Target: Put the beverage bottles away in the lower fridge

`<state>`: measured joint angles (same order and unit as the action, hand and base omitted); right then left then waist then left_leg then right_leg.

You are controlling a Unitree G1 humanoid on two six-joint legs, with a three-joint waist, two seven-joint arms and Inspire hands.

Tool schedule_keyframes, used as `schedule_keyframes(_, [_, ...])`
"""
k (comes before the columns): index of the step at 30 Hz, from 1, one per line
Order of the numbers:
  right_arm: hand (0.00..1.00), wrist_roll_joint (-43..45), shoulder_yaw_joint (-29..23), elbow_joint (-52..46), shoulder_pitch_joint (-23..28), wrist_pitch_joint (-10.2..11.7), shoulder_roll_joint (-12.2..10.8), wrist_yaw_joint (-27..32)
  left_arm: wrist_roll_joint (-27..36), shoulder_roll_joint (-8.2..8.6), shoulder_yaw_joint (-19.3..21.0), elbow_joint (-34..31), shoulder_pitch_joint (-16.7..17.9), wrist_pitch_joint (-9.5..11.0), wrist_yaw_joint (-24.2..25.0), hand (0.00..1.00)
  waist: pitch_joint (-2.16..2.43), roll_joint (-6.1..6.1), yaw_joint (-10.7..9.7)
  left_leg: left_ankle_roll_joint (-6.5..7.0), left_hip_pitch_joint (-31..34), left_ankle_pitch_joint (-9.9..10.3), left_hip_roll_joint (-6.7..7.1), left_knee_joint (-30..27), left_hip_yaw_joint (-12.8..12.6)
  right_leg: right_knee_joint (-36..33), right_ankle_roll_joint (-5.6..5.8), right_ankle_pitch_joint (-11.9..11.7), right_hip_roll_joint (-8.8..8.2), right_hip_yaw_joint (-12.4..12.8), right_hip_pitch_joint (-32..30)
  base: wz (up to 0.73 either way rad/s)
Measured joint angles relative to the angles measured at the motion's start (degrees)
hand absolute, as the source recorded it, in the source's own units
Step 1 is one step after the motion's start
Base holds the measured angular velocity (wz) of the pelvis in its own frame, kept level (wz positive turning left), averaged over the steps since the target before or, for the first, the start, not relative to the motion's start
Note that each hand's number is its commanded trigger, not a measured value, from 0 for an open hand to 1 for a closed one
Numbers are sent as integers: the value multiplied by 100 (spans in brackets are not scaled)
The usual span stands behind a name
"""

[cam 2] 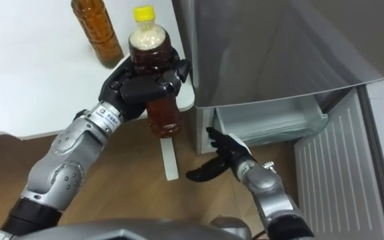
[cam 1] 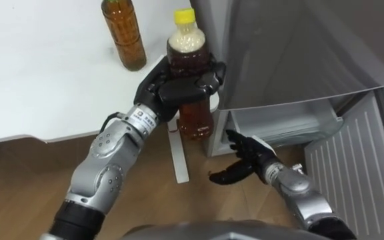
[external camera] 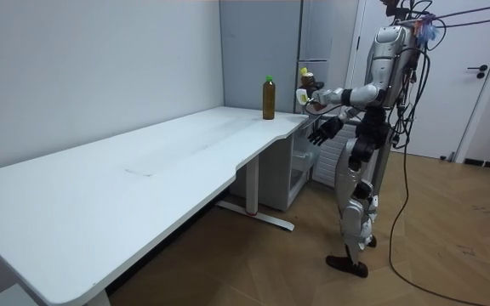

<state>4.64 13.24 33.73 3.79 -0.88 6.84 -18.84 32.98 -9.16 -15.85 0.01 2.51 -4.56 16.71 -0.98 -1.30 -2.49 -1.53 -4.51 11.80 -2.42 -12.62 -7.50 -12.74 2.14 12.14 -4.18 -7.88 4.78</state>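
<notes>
Yellow-capped bottle (cam 1: 186, 41) held just left of the fridge (cam 1: 299, 47)
Left hand (cam 1: 179, 87) curled round its middle — right hand (cam 1: 245, 160) loose-fingered, lower right.

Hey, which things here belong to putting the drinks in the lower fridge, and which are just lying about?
Job: yellow-capped bottle, gripped in the left hand; second bottle, standing on the white table; fridge, its lower compartment open; right hand, open, low beside it.
Just there: white table; white door in the room view.
</notes>
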Motion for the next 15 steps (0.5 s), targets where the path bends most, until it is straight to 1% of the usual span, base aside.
schedule_keyframes(2, [0, -235, 125, -212, 24, -3, 88, -294, -206, -93, 0, 0, 0, 0, 10, 100, 5, -10, 42, 0, -8, 0, -1, -9, -3, -13, -3, -15, 0, -2, 17, 0])
schedule_keyframes(3, [0, -267, 131, -270, 38, -3, 104, -360, -234, -97, 1, 0, 0, 0, 12, 100, 7, -13, 69, 0, -9, 0, -1, -9, -7, -13, -3, -16, 0, -1, 16, 0])
schedule_keyframes(6, [0, -452, 131, -585, 67, -39, 220, -884, -232, -121, 11, 1, 1, 0, 94, 100, 11, -26, 160, 0, -14, 0, -3, -9, -4, -5, -4, -17, 0, -2, 21, 0])
schedule_keyframes(11, [0, -482, 157, -964, 71, -56, 302, -1483, -232, -199, -3, 2, 2, 0, 320, 100, 10, -43, 180, 0, -12, 0, -2, -7, -2, -6, -4, -17, -1, 4, 20, 0])
schedule_keyframes(14, [0, -758, 159, -1030, 64, -54, 322, -1755, -232, -318, -11, 6, 58, 0, 491, 100, 17, -70, 170, 0, -13, 0, -3, -10, -3, -11, -4, -17, 0, -1, 25, 0])
schedule_keyframes(15, [0, -821, 160, -1030, 64, -54, 332, -1790, -232, -332, -11, 7, 75, 0, 500, 100, 16, -74, 153, 0, -11, 0, -3, -9, -3, -13, -4, -17, 0, -1, 24, 0])
